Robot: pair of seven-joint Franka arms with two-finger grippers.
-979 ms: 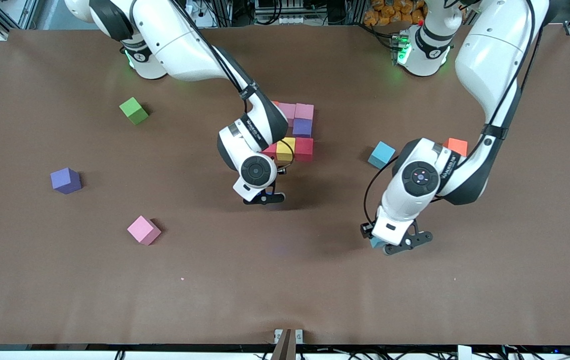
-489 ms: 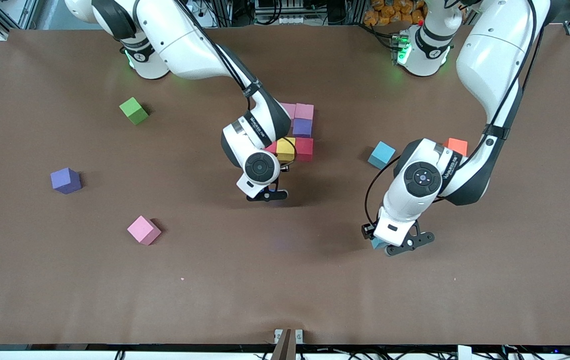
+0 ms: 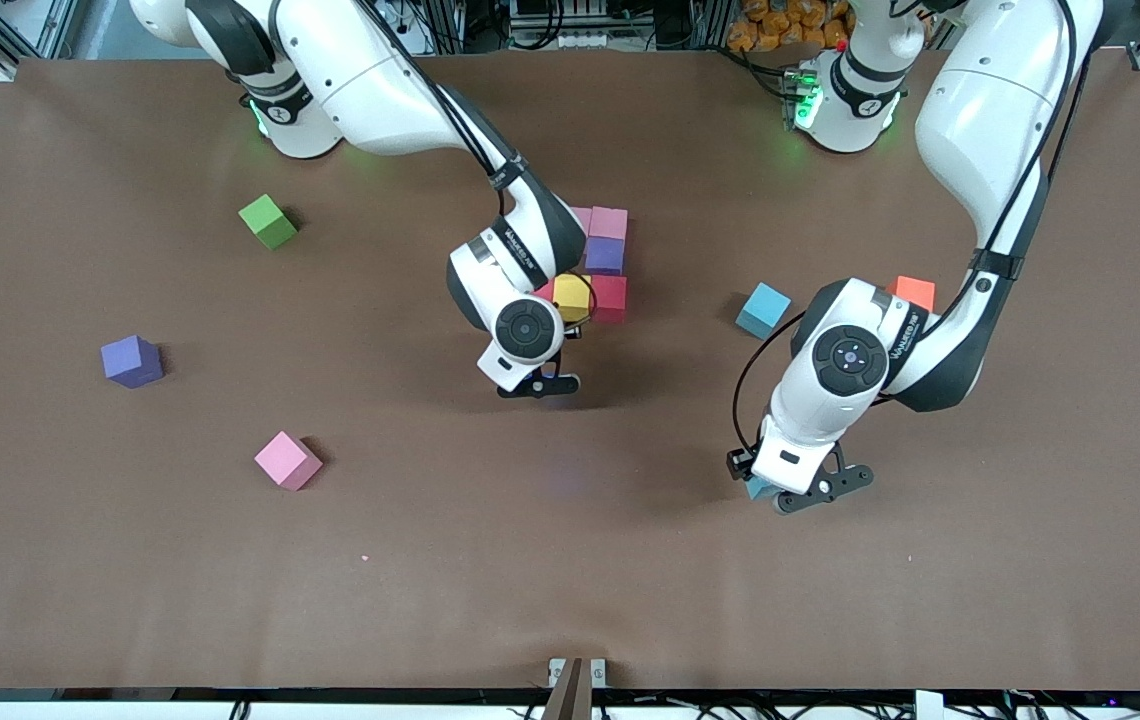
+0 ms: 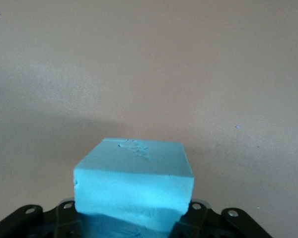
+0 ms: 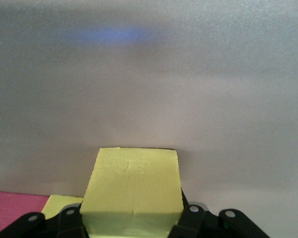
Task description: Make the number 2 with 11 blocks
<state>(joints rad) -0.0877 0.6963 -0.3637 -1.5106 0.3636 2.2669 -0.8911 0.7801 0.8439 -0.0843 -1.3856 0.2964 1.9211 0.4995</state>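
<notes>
right gripper [image 3: 538,385] closer; matte yellow cube [image 5: 133,191]

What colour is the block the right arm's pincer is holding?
Pale yellow. The block shows best in the right wrist view, gripped by the right pincer.

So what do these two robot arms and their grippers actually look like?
Both are glossy white arms with black joint bands, thin black cables and small lettering near the wrists. Each wrist has a round black cap. The left gripper and right gripper are black two-finger units. Green lights glow at the bases.
</notes>
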